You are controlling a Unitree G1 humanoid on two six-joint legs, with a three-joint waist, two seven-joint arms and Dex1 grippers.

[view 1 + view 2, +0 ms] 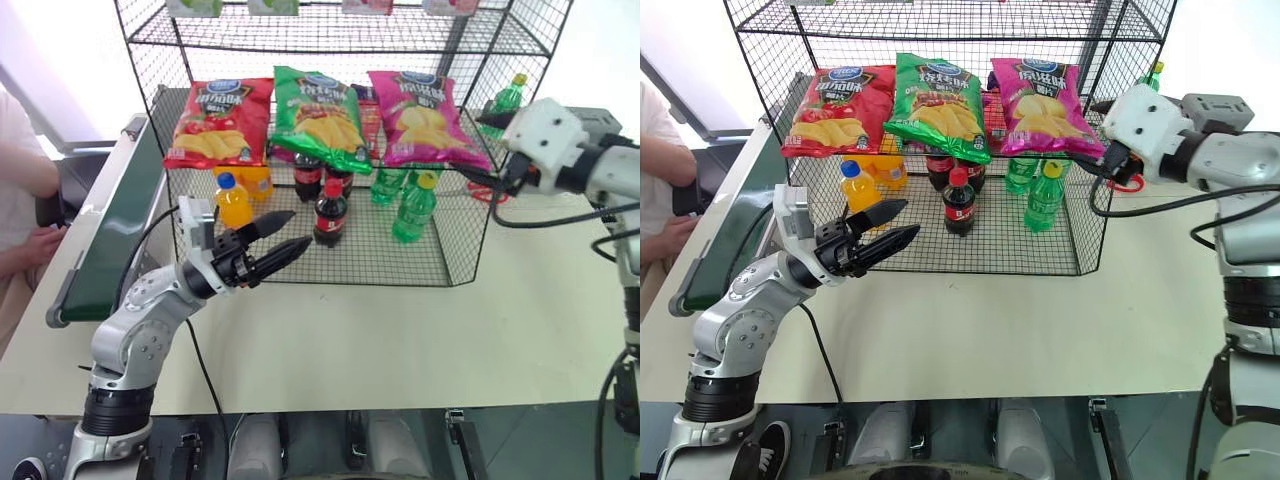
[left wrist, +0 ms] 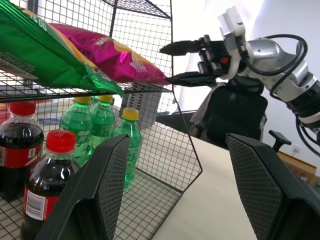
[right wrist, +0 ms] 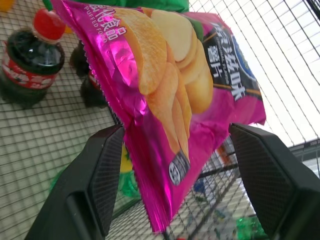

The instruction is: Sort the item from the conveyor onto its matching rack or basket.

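The item, a glossy magenta-pink chip bag (image 1: 420, 115), lies tilted on the middle tier of the black wire rack (image 1: 350, 283), at its right end beside a green bag. My right gripper (image 1: 478, 148) hangs at the rack's right side, just off the pink bag's lower corner. It is open, and in the right wrist view the bag (image 3: 170, 100) shows between its spread fingers with a gap on each side. Open and holding nothing, my left gripper (image 1: 298, 229) hovers before the rack's bottom tier. The conveyor (image 1: 115, 230) runs along the left of the table.
A red chip bag (image 1: 220, 120) and a green chip bag (image 1: 320, 115) share the middle tier. Below them stand an orange bottle (image 1: 233, 200), cola bottles (image 1: 330, 212) and green bottles (image 1: 415, 208). A person's arm (image 1: 25, 175) rests at the far left by the conveyor.
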